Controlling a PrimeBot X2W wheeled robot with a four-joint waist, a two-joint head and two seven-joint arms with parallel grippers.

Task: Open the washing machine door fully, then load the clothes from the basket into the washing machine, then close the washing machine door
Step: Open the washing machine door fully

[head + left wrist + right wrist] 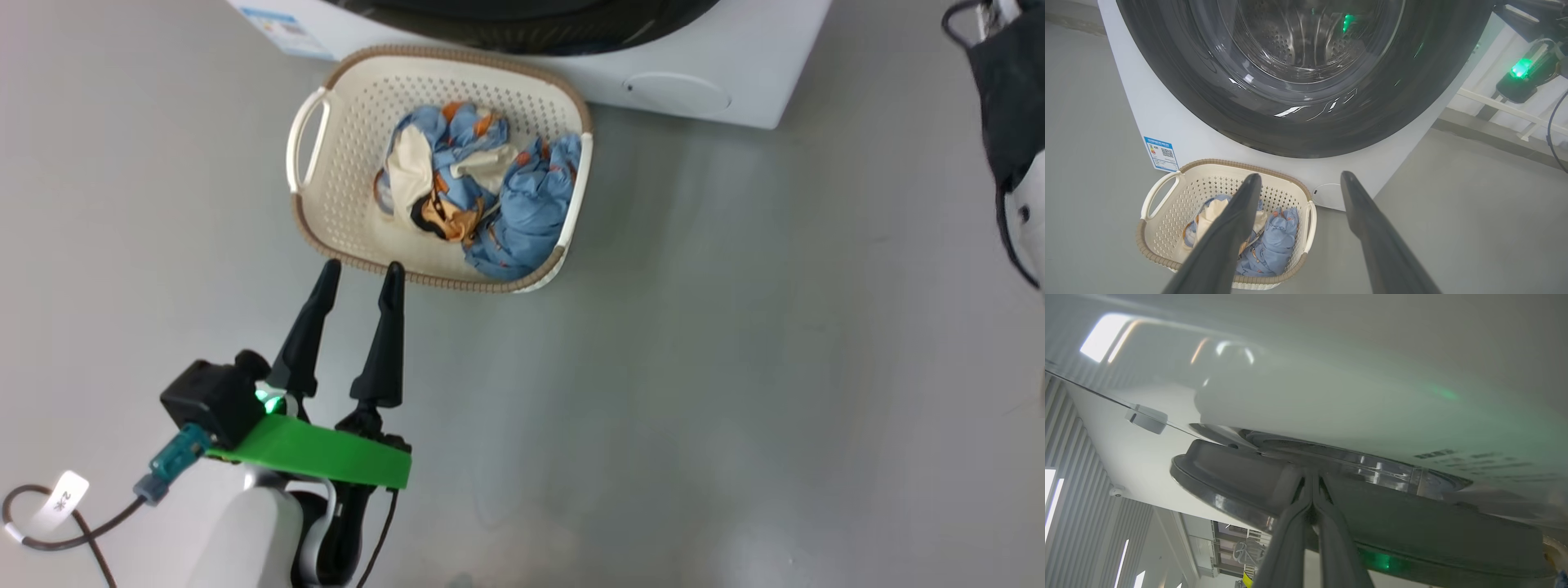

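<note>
The cream basket [351,163] stands on the floor against the white washing machine [735,57]. It holds the bundled clothes [482,188], light blue and cream with orange prints. My left gripper [362,268] hovers open just before the basket's near rim, with nothing between its fingers. In the left wrist view the glossy black washing machine door [1180,94] rises above the basket [1224,163] and clothes [1278,241]. My right gripper [1312,475] is shut, fingertips pressed to the rim of the door [1412,522] where it meets the white front [1331,396].
Grey floor [735,367] stretches right of the basket. A blue energy sticker [277,28] and a round filter cap [678,91] mark the washer's lower front. My right arm [1008,106] hangs at the far right. White rails [1494,106] run beside the machine.
</note>
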